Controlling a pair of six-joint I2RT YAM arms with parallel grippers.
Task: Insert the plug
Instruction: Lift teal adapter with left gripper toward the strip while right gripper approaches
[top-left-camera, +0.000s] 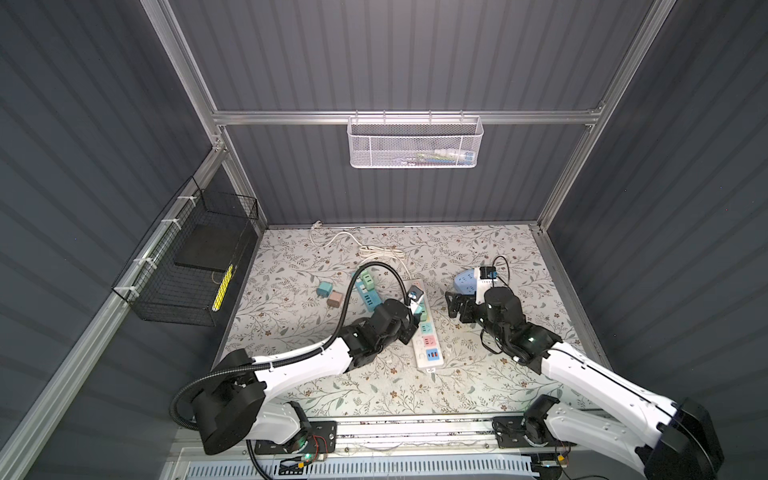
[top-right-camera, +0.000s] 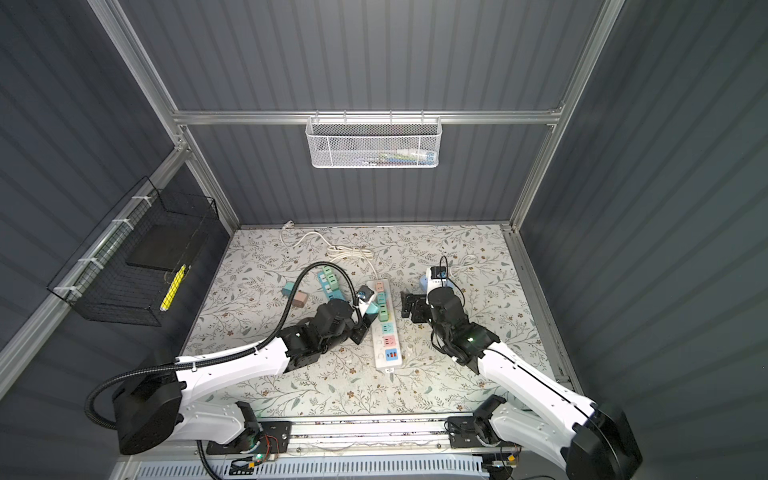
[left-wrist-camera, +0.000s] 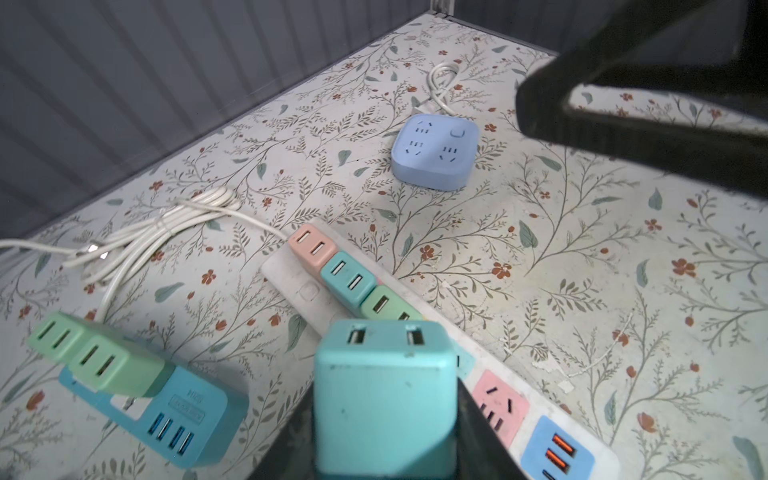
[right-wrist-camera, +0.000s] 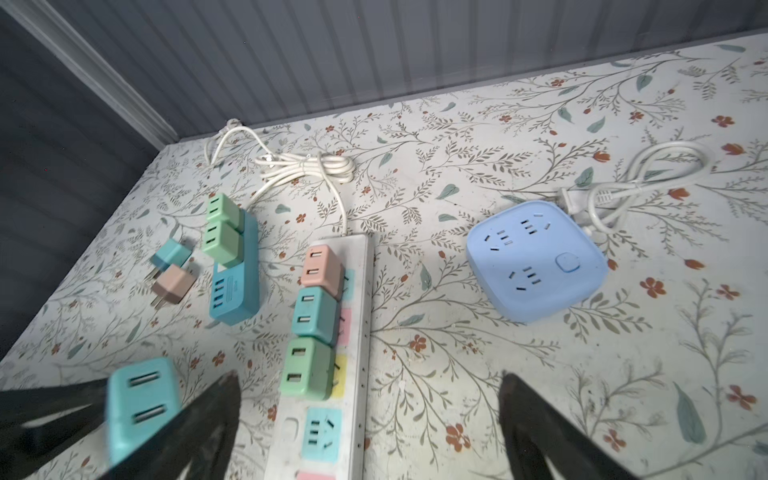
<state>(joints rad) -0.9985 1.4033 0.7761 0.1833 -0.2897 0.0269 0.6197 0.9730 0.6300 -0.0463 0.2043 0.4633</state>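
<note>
Arms: left arm (top-left-camera: 299, 365) and right arm (top-left-camera: 602, 384) reach in from the near edge toward the middle.
Table (top-left-camera: 478, 395): floral cover, everything else lies on it.
White strip (top-left-camera: 429, 351): lies lengthwise at the centre. Three plugs (right-wrist-camera: 316, 316), pink, teal and green, sit in a row at its far end.
Blue strip (right-wrist-camera: 235, 291): left of the white strip, two green plugs (right-wrist-camera: 220, 228) in it.
Square block (left-wrist-camera: 434, 153): light blue, right of the white strip.
Right fingers (right-wrist-camera: 536, 428): spread wide, empty, between white strip and square block.
Left fingers (left-wrist-camera: 473, 453): clamped on the plug (left-wrist-camera: 382, 399).
Plug: teal, held just beside the white strip's left edge, level with the green one, clear of the sockets.
Loose plugs (right-wrist-camera: 174, 286): one teal, one pink, on the table left of the blue strip.
</note>
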